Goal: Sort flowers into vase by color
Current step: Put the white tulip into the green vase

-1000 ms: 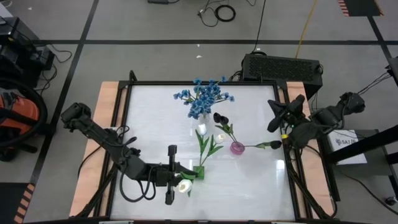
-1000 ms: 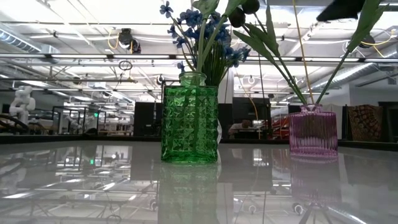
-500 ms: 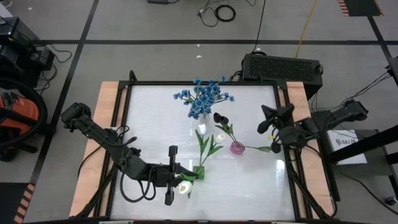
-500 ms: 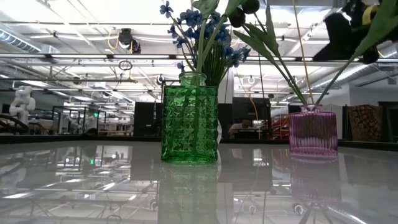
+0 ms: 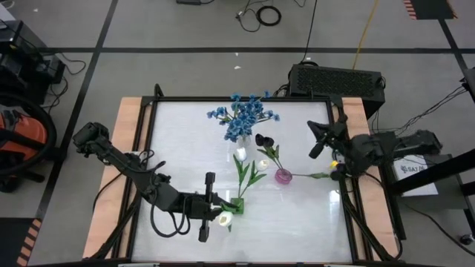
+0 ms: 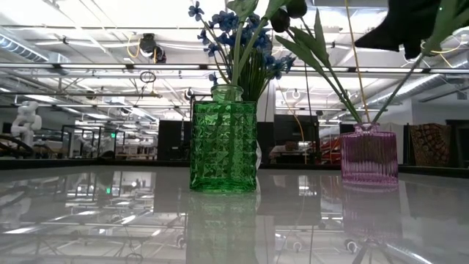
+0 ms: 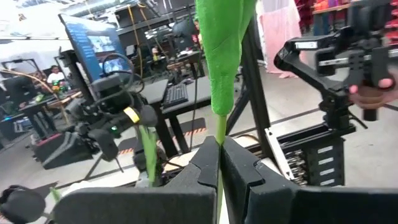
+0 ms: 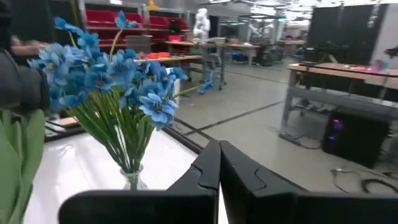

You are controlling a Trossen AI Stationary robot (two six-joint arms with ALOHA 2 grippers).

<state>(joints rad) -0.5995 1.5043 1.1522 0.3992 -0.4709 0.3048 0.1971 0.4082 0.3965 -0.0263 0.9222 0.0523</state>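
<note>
High view: the left gripper, at lower centre, is clamped on a white tulip beside the green vase, while the right gripper, fingers pressed together and holding nothing, hovers at right of the blue flowers. Low view: the green vase stands centre and the pink vase at right, stems rising from both. Left wrist view: the fingers pinch a green stem.

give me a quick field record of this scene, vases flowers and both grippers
green vase: near table middle, white tulip stems in it
pink vase: to its right, dark tulip buds lean out
blue flowers: bunched in a clear vase toward the table's far edge
left gripper: shut on a green stem with a white bloom, raised near the front
right gripper: shut, holding nothing visible, raised by the right edge
</note>
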